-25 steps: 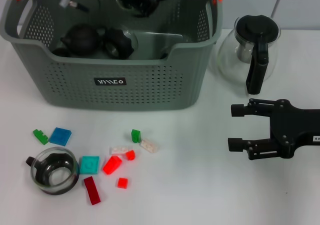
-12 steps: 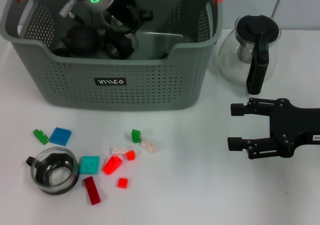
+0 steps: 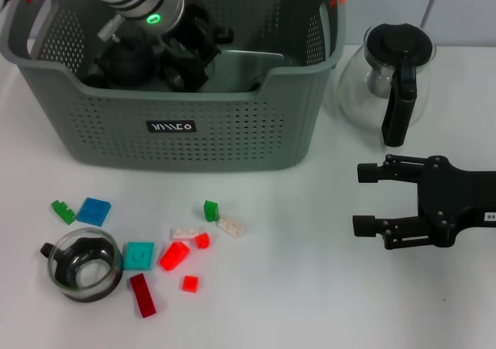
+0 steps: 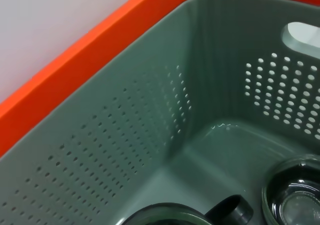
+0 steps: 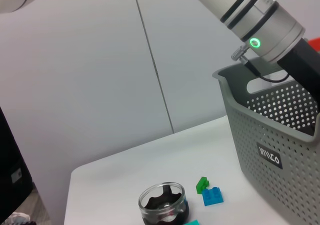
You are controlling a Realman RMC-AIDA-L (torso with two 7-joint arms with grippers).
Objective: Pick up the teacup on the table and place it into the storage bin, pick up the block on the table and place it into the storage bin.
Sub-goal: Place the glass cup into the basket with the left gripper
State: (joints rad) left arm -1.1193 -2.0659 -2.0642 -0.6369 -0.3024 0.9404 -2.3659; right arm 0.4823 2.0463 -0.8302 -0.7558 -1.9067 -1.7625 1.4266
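Already inside the storage bin (image 3: 194,143): two dark rounded vessels, probably teacups, side by side on its floor toward the left end. Left gripper (image 3: 203,37) reaches down into the bin just above them; whether its jaws are apart or together, cannot tell, since the wrist body hides them and the left wrist view shows only bin wall, floor and dark rims. Whether it carries anything is equally unclear.

Outside the bin, on the table (image 3: 310,287) in front of its left corner: one glass teacup (image 3: 81,267) with dark base and small side handle, upright, untouched. Scattered just right of it, a loose group of blocks: blue block (image 3: 93,211), green block (image 3: 62,210), teal block (image 3: 139,254), dark red block (image 3: 142,295), several small red, white and green pieces. None appear to be in the bin, as far as visible.

Judgement: cup portion partly done, one cup left on the table; block portion seemingly not begun.

Right gripper (image 3: 370,198) hovers over the table well right of the bin, below the glass coffee pot (image 3: 387,74), jaws apart, holding nothing.

Writing: small black label (image 3: 172,126) on the bin's front wall, white lettering, not legible with confidence; right wrist view suggests "VINCO" or similar.
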